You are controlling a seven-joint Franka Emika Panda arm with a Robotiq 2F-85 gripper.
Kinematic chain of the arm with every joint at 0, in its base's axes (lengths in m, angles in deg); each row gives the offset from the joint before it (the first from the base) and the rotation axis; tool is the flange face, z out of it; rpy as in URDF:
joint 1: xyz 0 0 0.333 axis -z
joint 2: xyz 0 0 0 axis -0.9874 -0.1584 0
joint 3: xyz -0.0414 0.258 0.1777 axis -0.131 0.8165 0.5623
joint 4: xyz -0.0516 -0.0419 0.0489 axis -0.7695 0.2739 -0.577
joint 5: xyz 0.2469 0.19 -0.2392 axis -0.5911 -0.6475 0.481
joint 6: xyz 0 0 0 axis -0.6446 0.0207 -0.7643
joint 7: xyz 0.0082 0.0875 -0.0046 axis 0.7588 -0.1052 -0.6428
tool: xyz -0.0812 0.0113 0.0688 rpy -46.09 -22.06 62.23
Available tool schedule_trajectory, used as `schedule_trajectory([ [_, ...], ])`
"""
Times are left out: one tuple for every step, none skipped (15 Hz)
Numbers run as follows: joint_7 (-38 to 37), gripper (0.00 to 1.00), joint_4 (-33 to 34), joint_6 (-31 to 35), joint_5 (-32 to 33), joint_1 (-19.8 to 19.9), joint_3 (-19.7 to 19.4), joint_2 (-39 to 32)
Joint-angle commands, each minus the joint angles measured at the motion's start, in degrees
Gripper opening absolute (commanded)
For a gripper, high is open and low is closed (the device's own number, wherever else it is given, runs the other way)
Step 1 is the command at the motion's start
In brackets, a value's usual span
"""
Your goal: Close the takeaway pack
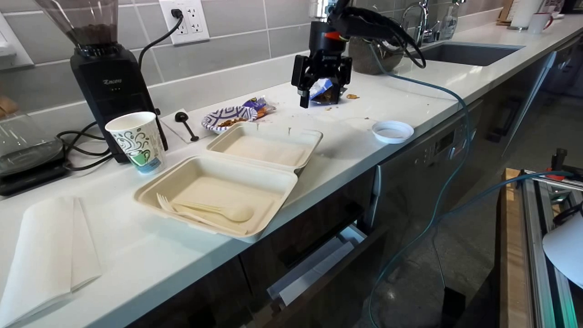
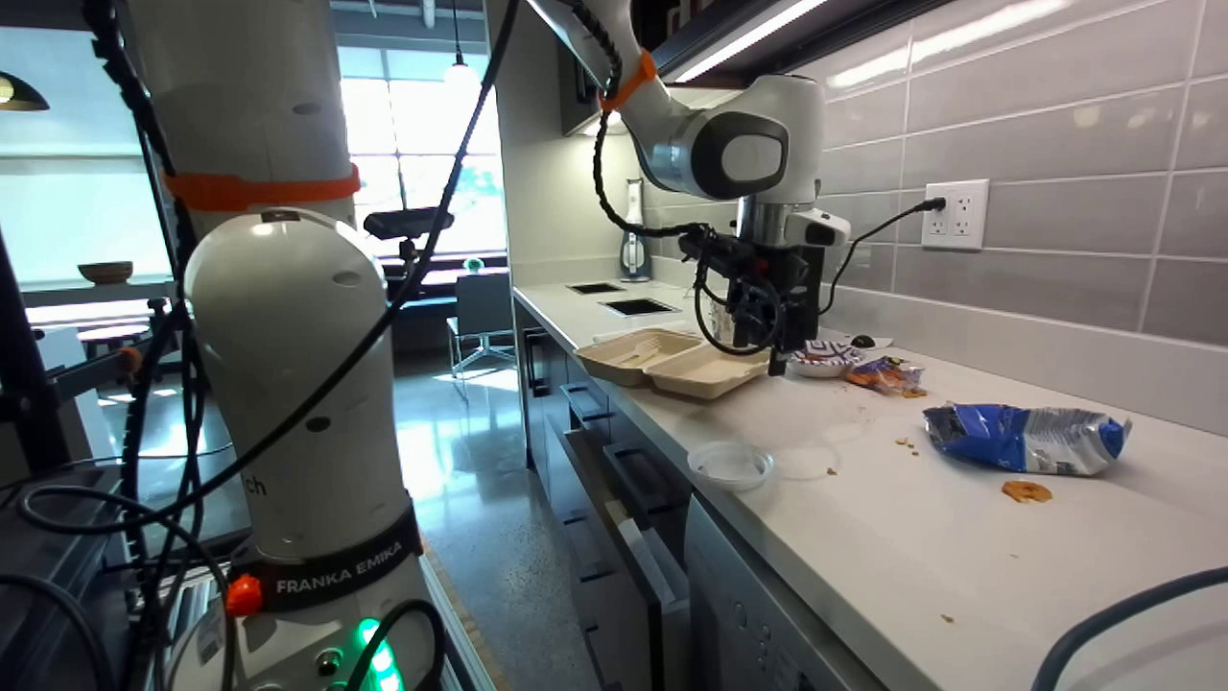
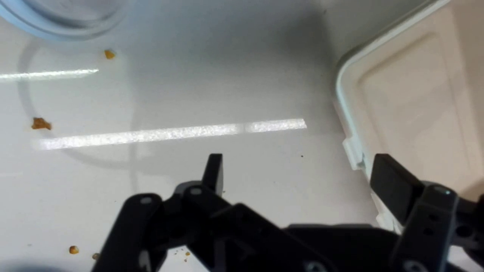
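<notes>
The takeaway pack [image 1: 227, 182] is a beige clamshell lying wide open on the counter, both halves facing up. It also shows in an exterior view [image 2: 710, 369]. One half is bare; the other half holds a pale fork [image 1: 166, 202] and spoon [image 1: 237, 212]. My gripper [image 1: 321, 98] is open and empty, above the counter just beyond the bare half. In the wrist view [image 3: 298, 162], one fingertip overlaps the tabbed edge of the pack [image 3: 416, 98] and the other is over bare counter. It does not touch the pack.
A white round lid lies near the counter's front edge. A patterned plate [image 1: 230, 117] and a blue snack bag [image 2: 1022, 440] lie toward the wall. A paper cup [image 1: 139, 143] and coffee grinder [image 1: 114, 91] stand beside the pack. A drawer [image 1: 319, 273] is open below.
</notes>
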State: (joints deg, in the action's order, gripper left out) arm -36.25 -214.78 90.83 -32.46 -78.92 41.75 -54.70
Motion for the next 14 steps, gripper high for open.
schedule_trajectory([
  [0.0,1.0,0.1,-0.2,0.1,0.1,0.1,0.1],
  [2.1,1.0,0.4,0.5,-1.7,-0.4,0.4,-0.9],
  [2.7,1.0,0.6,1.4,-1.3,-0.8,0.9,-1.7],
  [4.6,1.0,0.9,2.0,-1.8,-1.1,1.3,-2.3],
  [5.6,1.0,0.8,3.1,-1.6,-1.3,1.7,-2.5],
  [6.8,1.0,1.0,4.0,-2.0,-1.6,2.2,-3.0],
  [7.9,1.0,1.0,5.2,-2.1,-2.0,2.6,-3.5],
  [9.6,1.0,1.2,6.1,-2.9,-2.2,3.0,-4.2],
  [10.6,1.0,1.2,7.3,-3.2,-2.4,3.4,-4.9],
  [12.3,1.0,1.2,8.5,-3.7,-2.5,3.8,-5.6],
  [13.1,1.0,1.2,9.7,-3.4,-2.5,4.1,-6.2],
  [14.3,1.0,1.6,10.5,-3.6,-2.4,4.3,-7.1],
  [15.1,1.0,1.8,11.4,-3.5,-2.2,4.5,-7.9],
  [15.3,1.0,2.1,12.2,-2.8,-2.1,4.5,-8.7],
])
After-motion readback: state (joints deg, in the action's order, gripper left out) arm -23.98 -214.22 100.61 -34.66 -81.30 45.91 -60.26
